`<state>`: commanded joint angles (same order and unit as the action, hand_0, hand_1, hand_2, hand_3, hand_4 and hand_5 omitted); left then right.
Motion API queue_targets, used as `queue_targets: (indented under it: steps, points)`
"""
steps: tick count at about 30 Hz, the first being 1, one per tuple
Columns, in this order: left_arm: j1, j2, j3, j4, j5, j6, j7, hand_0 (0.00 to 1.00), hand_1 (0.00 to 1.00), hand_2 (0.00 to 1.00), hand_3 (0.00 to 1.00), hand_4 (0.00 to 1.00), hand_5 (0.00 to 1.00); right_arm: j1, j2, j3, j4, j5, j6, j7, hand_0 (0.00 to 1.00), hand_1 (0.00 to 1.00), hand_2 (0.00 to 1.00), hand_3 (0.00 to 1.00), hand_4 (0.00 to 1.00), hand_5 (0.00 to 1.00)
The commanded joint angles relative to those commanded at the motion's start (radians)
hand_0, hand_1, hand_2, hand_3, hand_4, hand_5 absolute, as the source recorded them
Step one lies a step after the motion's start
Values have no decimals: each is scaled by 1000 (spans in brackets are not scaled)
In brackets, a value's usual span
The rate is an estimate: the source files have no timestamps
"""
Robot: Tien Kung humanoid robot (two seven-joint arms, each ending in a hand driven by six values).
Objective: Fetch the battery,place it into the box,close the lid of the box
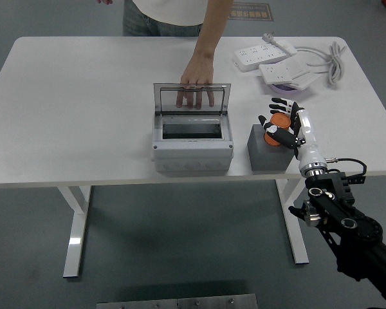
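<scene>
I have the right robot hand (280,125) at the orange battery (278,126), fingers still open around it, while it stands upright in the grey block (268,156) near the desk's (77,116) front edge, right of centre. The grey box (193,143) sits just beside the block toward the middle, its clear lid (192,99) raised. A person's hand (196,82) reaches from the far edge and touches the lid's top. Power strips (276,61) lie at the far right corner.
</scene>
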<state>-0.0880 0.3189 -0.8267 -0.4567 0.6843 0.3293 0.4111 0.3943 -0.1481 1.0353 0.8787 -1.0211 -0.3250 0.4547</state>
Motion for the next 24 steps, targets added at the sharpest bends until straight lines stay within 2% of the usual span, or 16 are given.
queue_targets:
  steps: [21,22,24]
  points:
    - [-4,4,-11,-2,6,30,-32,680,763,691,723,772,611,5,-3,-36,-16,19,-5,-9,679,714,677,737,784,97]
    - [-4,4,-11,-2,6,30,-33,671,758,686,725,768,620,5,-3,-37,-16,20,-5,-10,647,681,651,701,621,24]
    - [-3,4,-11,-2,7,32,-34,671,758,686,725,768,620,4,-3,-38,-17,23,-5,-12,647,681,651,701,621,24]
